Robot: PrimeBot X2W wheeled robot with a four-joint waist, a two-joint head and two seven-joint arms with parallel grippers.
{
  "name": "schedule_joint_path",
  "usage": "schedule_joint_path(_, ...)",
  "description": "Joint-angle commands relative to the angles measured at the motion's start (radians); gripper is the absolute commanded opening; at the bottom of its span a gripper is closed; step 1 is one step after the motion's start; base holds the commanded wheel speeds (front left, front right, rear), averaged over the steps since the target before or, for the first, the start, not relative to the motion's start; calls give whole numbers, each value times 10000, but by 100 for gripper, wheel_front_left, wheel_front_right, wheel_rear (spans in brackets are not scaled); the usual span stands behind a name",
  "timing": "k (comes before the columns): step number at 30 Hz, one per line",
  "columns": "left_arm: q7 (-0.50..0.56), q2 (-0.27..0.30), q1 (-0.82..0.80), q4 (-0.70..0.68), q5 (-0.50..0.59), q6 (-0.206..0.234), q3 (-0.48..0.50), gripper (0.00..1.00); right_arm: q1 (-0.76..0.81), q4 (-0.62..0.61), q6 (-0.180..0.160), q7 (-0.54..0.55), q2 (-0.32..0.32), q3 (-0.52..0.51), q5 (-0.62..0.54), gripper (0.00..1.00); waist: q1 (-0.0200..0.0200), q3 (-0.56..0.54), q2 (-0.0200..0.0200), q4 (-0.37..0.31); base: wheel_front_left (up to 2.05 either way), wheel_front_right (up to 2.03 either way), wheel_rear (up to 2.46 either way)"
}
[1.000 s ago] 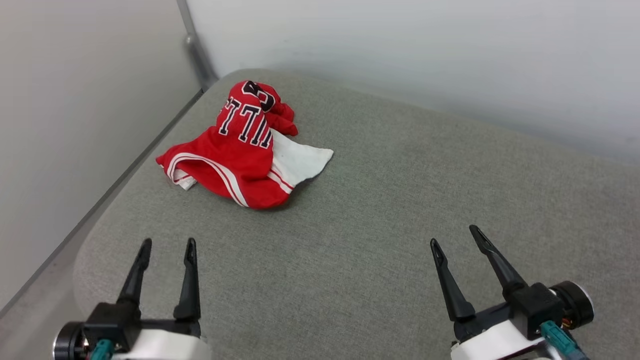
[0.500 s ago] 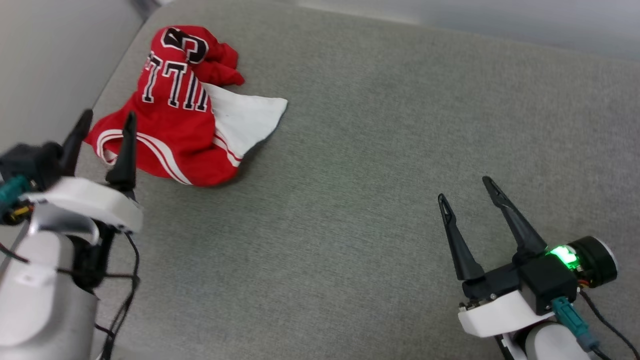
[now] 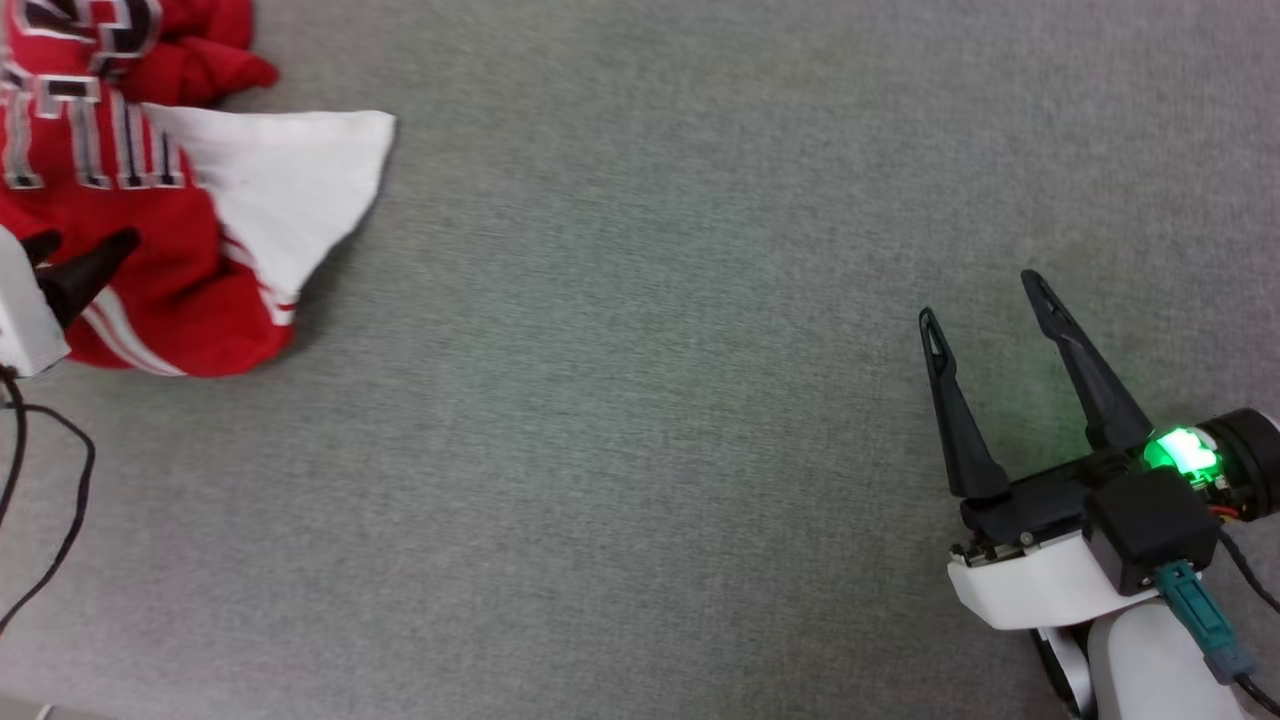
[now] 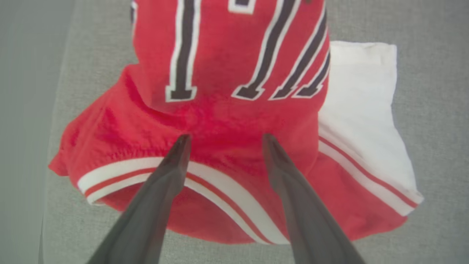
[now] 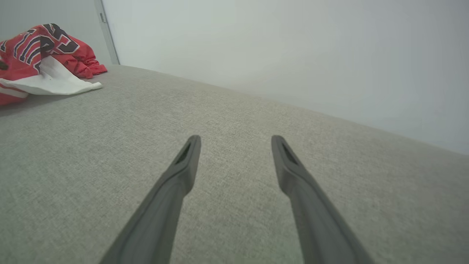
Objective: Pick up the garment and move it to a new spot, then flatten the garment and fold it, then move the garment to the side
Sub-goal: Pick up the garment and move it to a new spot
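The garment is a crumpled red jersey with a white sleeve and black white-outlined letters, lying on the grey cushion at the head view's upper left. My left gripper shows at that view's left edge, open, with its dark tips over the red cloth. In the left wrist view the left gripper points into the garment just above its red-and-white striped trim, with the jaws spread and nothing pinched. My right gripper stands open at the lower right over bare cushion, far from the garment. The right gripper is empty.
The grey fabric cushion stretches wide between the two arms. Its left edge runs close beside the garment. A pale wall and a metal post stand behind. A black cable hangs at the lower left.
The head camera has tipped down and swung, shifting the whole picture. My left arm has reached forward to the garment's striped edge. Both grippers stay open.
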Motion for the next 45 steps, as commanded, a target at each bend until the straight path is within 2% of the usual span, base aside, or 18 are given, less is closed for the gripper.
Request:
schedule_joint_path(1,236,139,-119,66,-174,13,-57,100,-133,-69,-3,-19,-3,-9,-43,100,-3,431,0,-361,0,0,0)
schedule_joint_path(4,938,405,-314,216,-800,13,-250,100,-242,-150,-3,-19,14,19,-60,100,-3,692,0,-520,0,0,0)
schedule_joint_path(8,1649,422,-515,585,-1296,13,-511,100,-276,-249,-3,-19,23,12,-131,100,-3,925,0,-629,0,0,0)
schedule_joint_path(13,2054,57,-613,909,-1580,12,-1032,100,-377,-247,-3,-18,31,-10,-176,100,-3,1073,0,-692,0,0,0)
schedule_joint_path(14,2155,7,-590,948,-1652,12,-1148,85,-393,-224,-3,-18,37,-2,-195,100,-3,1073,0,-705,0,0,0)
schedule_joint_path(15,2211,-25,-568,947,-1737,11,-1249,0,-416,-196,-3,-18,44,7,-197,100,-3,1053,0,-721,0,0,0)
schedule_joint_path(25,1448,542,-233,223,-2290,-8,-1928,0,-301,193,-3,-19,103,71,9,100,-3,-130,0,-818,0,0,0)
schedule_joint_path(33,543,874,522,-1741,-2739,0,-2908,0,92,604,-3,-17,120,-514,588,100,-3,-1853,0,-1179,0,0,0)
schedule_joint_path(38,-17,578,750,-2709,-2611,-1,-3507,0,282,742,-3,-19,121,-816,884,100,-3,-2559,0,-1525,0,0,0)
schedule_joint_path(45,-496,-638,478,-3509,-2097,-1,-4388,0,425,775,-3,-19,123,-990,1113,100,-3,-3137,0,-2245,0,0,0)
